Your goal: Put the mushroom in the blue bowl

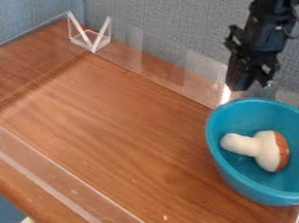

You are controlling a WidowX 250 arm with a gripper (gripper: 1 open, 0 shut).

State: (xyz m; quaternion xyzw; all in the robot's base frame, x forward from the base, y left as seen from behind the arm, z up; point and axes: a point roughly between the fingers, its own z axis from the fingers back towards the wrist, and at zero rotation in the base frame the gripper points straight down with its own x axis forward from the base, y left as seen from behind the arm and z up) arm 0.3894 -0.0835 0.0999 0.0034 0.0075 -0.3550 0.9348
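The mushroom (257, 148) lies in the bowl (262, 151). Left of and behind the bowl, clear plastic panels meet at a corner of the surface (103, 129).

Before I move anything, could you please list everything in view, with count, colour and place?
mushroom: one, cream stem and orange-brown cap, lying inside the blue bowl
blue bowl: one, teal-blue, on the table at the right
clear plastic panels: white-edged, meeting at the table's far left corner
table: one, brown wood
walls: grey at the back, blue-grey at the left
robot arm: one, black, beyond the bowl, its jaws shut
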